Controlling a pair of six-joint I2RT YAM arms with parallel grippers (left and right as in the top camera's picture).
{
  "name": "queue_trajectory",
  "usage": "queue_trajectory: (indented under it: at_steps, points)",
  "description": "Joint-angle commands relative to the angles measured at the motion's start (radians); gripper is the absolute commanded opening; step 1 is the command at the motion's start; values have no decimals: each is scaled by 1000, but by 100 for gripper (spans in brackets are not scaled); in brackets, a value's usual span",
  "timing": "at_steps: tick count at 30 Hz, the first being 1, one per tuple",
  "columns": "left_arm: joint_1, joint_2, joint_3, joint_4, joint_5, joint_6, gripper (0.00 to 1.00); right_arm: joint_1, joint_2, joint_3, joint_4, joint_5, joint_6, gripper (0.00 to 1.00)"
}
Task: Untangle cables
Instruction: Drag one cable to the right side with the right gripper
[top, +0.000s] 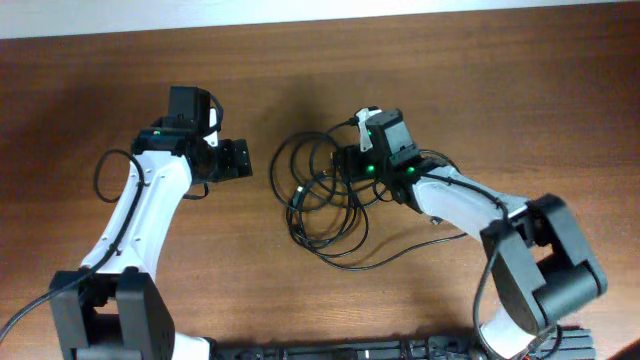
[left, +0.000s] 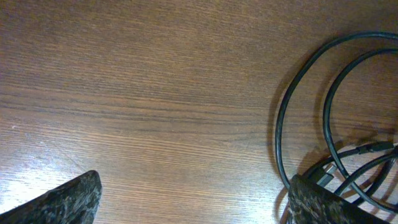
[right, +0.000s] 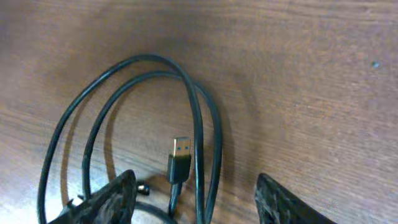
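The cables (right: 199, 130) are lying in loose overlapping loops at the middle of the table (top: 500, 100), at 3 o'clock from the left gripper (left: 193, 202), whose fingers are standing spread and empty. The right gripper (right: 193, 202) is hovering spread over them, with a plug (right: 181, 155) between its fingers. They are looking light, limp and slippery; pinching just behind that stiff plug is probably giving the surest hold

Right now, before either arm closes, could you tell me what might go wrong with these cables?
The right gripper hangs open over the USB plug and two close strands of the cables; closing could pinch several and tighten the tangle. The left gripper has one finger beside a loop and might snag it.
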Motion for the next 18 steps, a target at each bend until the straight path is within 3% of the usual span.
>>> queue_trajectory:
  at_steps: [1, 6, 9, 18]
  points:
    - [2, -8, 2, -2, -10, -10, 97, 6, 46, 8, 53, 13, 40, 54]
    - [2, -8, 2, -6, -2, -10, 98, 6, 111, 8, 76, 23, 135, 43]
    - [2, -8, 2, -13, -2, -10, 98, 6, 113, 8, 70, 23, 135, 20]
    - [2, -8, 2, -13, -3, -9, 98, 6, 113, 8, 14, 27, 135, 17]
